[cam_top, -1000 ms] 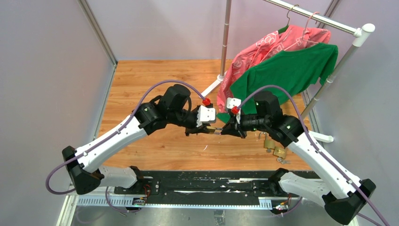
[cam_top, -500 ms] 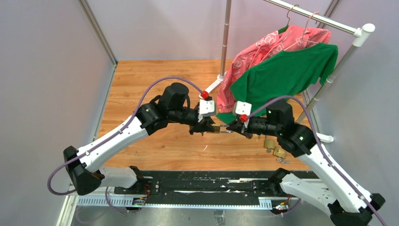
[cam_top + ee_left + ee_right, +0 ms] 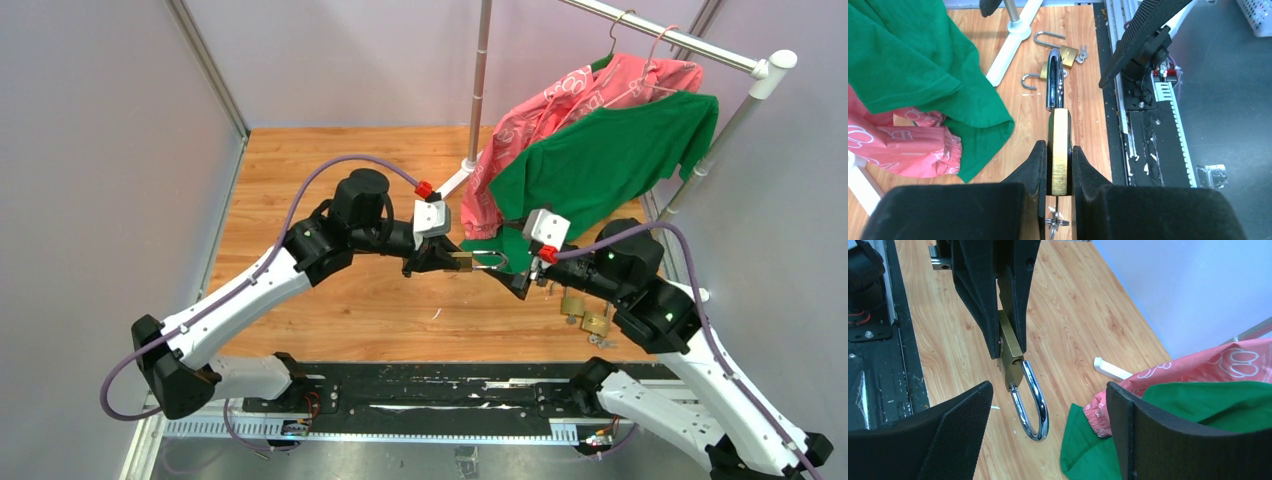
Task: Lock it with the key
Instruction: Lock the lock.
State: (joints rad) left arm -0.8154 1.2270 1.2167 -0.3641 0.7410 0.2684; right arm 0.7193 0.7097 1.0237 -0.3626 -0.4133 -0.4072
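Left claw (image 3: 1059, 151) clamps padlock (image 3: 1060, 127), seemingly latched; right claw (image 3: 1048, 386) gapes.

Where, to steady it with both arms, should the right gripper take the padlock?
By the bend of the shackle, straight in from the right, closing across both legs. The left gripper covers the padlock body; it juts free toward the open right gripper.

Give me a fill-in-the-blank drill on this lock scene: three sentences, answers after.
1. The left gripper is shut on a brass ___.
2. The right gripper stands ___.
3. Two more locks lie on the wooden ___.

Missing words: padlock; open; table.
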